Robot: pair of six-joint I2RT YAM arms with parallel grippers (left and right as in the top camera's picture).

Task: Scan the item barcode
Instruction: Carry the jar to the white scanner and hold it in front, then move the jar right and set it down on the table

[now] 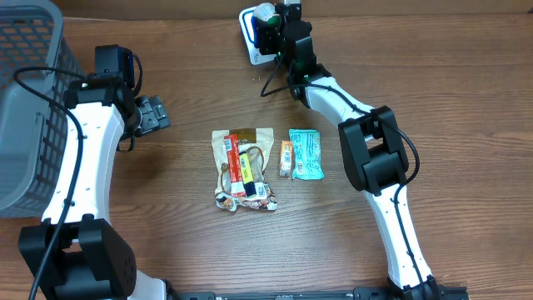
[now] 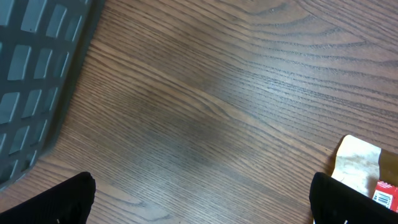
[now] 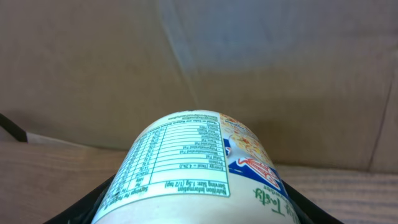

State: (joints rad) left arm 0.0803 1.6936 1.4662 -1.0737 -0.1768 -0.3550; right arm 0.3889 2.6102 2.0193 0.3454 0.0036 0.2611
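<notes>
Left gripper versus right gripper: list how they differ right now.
The left gripper stands wide open and empty; the right gripper is closed on a white labelled container. The left gripper sits near the basket, the right gripper at the far edge of the table. Both are black and two-fingered.

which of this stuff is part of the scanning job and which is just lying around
In the job: right claw, labelled cup it grips, white-blue device beside it.
Lying about: tan pouch, teal packet, grey basket, open left claw.
</notes>
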